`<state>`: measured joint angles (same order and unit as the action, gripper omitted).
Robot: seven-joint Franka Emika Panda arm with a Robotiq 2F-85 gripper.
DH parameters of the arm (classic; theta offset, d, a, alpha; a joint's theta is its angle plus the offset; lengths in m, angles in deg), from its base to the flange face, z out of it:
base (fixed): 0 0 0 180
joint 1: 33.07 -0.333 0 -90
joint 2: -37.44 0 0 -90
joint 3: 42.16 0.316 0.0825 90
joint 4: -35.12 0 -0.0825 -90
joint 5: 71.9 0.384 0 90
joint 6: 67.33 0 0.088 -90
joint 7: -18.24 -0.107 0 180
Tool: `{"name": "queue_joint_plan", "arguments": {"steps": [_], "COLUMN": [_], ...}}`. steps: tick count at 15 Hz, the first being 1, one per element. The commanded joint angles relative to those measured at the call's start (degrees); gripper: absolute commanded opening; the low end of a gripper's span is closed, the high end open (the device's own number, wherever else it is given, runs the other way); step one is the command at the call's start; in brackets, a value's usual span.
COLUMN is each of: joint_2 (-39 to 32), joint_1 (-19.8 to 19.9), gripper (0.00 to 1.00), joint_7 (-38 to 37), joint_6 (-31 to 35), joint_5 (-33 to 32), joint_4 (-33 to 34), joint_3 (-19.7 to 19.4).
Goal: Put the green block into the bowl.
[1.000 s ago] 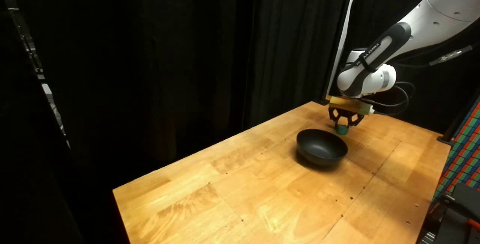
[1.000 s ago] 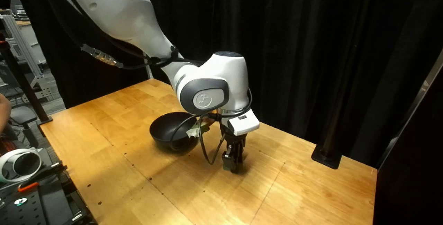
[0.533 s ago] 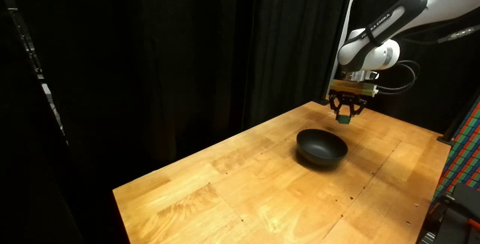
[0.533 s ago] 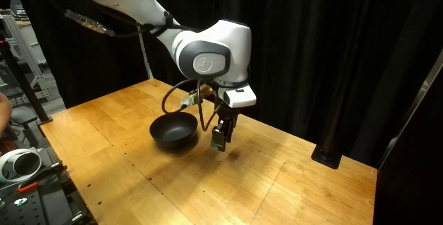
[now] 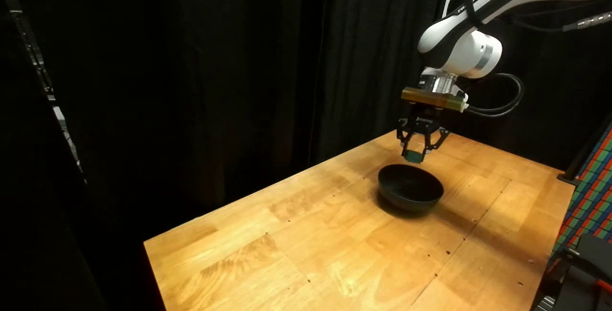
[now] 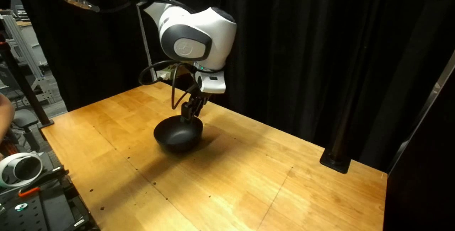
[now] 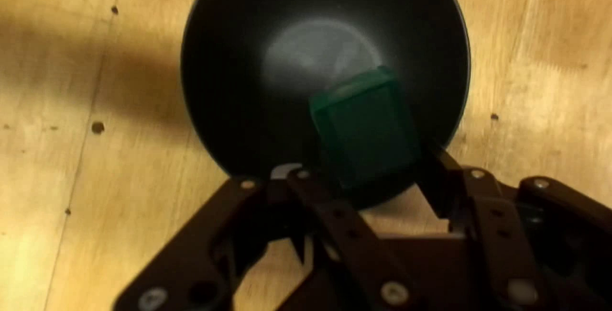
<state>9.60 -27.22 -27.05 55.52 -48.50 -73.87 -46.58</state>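
The green block [image 5: 414, 157] is a small dark green cube held between the fingertips of my gripper [image 5: 415, 150]. The round black bowl [image 5: 410, 202] stands upright on the wooden table in both exterior views. In an exterior view the gripper [image 6: 191, 112] overlaps the rim of the bowl [image 6: 170, 138]; the block is hard to make out there. In the wrist view the block [image 7: 370, 129] shows tilted in front of the inside of the bowl [image 7: 229, 86], with the fingers on either side of it. The block is raised, over or close to the bowl's rim.
The wooden table [image 5: 306, 249] carries the bowl. Black curtains [image 5: 239, 86] hang behind it. A black post [image 6: 336, 158] stands at a table edge. A dark bench with a white ring-shaped thing [image 6: 25, 168] stands beside the table.
My gripper has lifted the green block from near the table top and carried it sideways toward the bowl, to its rim. The bowl has not moved.
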Motion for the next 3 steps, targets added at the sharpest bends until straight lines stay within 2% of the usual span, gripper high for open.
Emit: {"name": "queue_joint_plan", "arguments": {"steps": [1,3], "joint_2": [2.8,5.2], "joint_1": [-0.1,-0.2], "gripper": [0.84,0.99], "joint_7": [-0.2,0.5], "joint_6": [-7.2,-10.2], "joint_5": [1.4,0.4], "joint_4": [-1.3,-2.8], "joint_3": [0.0,-0.5]}}
